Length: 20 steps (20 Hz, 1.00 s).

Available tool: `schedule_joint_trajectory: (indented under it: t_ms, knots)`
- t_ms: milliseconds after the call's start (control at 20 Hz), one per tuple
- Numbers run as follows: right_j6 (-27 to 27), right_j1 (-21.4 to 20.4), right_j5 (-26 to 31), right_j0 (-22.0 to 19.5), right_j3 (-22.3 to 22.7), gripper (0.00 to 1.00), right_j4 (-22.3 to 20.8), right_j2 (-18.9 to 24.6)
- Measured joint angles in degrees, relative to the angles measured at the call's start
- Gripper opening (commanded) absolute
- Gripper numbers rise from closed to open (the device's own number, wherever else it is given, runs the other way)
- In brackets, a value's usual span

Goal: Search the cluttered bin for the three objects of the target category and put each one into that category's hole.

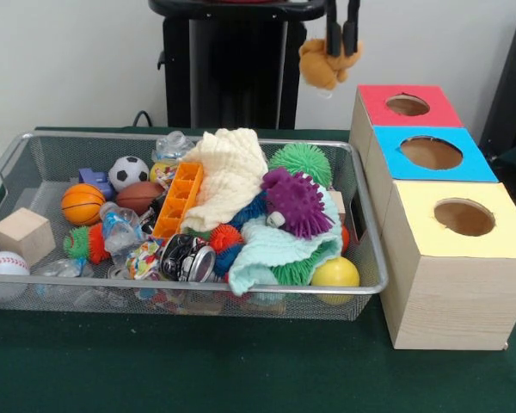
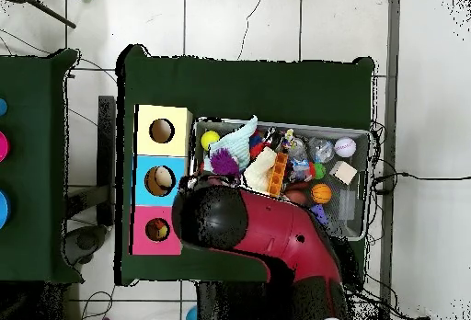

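My gripper (image 1: 342, 45) hangs at the top of the front view, shut on a tan plush toy (image 1: 323, 65) that dangles from its fingers. It is in the air just left of the red-topped box (image 1: 377, 101) and behind the far right corner of the wire bin (image 1: 198, 291). Beside the red box stand a blue-topped box (image 1: 387, 148) and a yellow-topped box (image 1: 413, 206), each with a round hole. In the overhead view the red arm (image 2: 248, 229) covers the gripper and the toy. Something tan shows inside the blue box's hole (image 2: 164, 178).
The bin holds a basketball (image 1: 82, 204), soccer ball (image 1: 128, 172), baseball (image 1: 4, 267), wooden cube (image 1: 22, 235), orange tray (image 1: 178, 200), cream cloth (image 1: 232, 172), purple spiky ball (image 1: 295, 202), green spiky ball (image 1: 301, 161) and yellow ball (image 1: 334, 274). The boxes stand against the bin's right side.
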Motion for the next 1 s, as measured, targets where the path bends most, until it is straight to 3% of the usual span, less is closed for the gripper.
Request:
schedule_joint_trajectory:
  t_ms: [250,550,800,1000]
  knots:
    - [2.96,-0.9,4.86,1.22,1.81,0.0,5.18,-0.36]
    - [5.03,-0.94,5.1,2.53,5.58,0.0,9.43,-0.5]
    - [5.05,-0.93,2.96,3.58,10.14,0.0,12.31,-0.5]
    - [5.05,-0.44,-3.91,4.0,14.98,0.0,14.74,-0.31]
